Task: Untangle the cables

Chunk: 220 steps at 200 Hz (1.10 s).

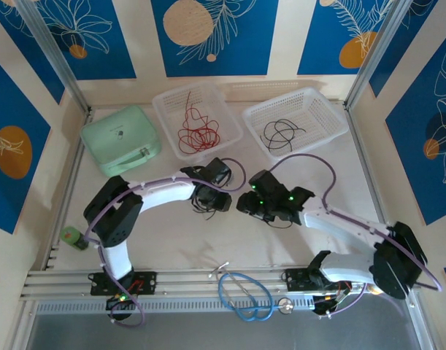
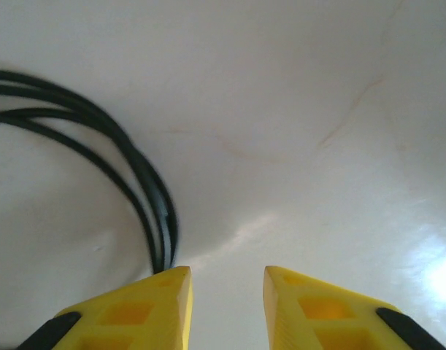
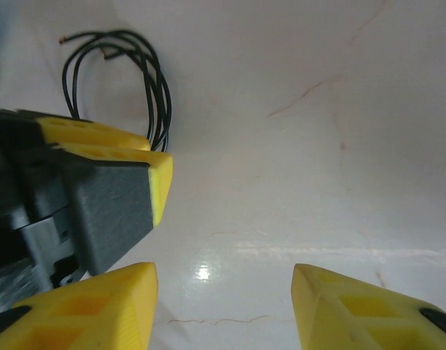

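The red cables (image 1: 198,135) lie in the left white basket (image 1: 161,111) at the far side. The left gripper (image 1: 210,200) (image 2: 227,281) sits low over the middle of the table (image 1: 179,244), released, with bare surface between its fingers. A looped black cable (image 2: 128,157) (image 3: 153,80) lies on the table and runs up to the left-hand fingertip (image 2: 168,292). Just right of it, the right gripper (image 1: 250,204) (image 3: 224,281) is half open and grasps nothing. More black cables (image 1: 281,133) lie in the right white basket (image 1: 332,109).
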Motion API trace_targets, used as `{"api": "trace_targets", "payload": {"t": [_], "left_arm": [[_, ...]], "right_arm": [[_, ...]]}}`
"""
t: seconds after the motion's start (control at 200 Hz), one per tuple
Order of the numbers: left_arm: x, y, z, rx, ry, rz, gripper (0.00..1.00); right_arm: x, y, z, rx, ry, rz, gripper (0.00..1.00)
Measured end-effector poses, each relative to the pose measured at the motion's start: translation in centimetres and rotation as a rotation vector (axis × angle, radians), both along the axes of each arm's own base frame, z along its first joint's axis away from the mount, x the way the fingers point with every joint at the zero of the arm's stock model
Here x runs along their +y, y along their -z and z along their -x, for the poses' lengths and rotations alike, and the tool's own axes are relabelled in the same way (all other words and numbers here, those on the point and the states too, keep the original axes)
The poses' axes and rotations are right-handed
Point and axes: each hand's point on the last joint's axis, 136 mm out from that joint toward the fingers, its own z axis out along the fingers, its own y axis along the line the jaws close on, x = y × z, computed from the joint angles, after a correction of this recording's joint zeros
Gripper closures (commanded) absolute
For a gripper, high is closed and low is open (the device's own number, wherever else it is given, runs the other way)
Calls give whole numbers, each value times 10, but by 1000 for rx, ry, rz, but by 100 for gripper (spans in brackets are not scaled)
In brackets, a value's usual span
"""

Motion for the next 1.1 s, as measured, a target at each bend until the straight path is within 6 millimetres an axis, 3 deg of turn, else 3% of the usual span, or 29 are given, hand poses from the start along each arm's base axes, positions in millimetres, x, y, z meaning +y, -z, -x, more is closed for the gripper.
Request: {"api": "trace_targets", "payload": {"t": [0.215,0.365,0.64,0.9,1.1], "left_arm": [[6,5,-5,-25,16,-51,70],[5,1,-8,-62,29,-77,62],[14,-7,-14,-117,48,-146,66],[18,11,-13,-98,64,-189,71],[16,11,-15,-107,70,-183,74]], "right_arm": [[-29,-5,6,-17,64,-16,49],[-38,-6,6,-18,86,-15,49],[-39,-5,7,-11,83,-18,49],[-38,-5,7,-9,79,-24,50],[-38,-3,8,-4,79,-19,50]]}}
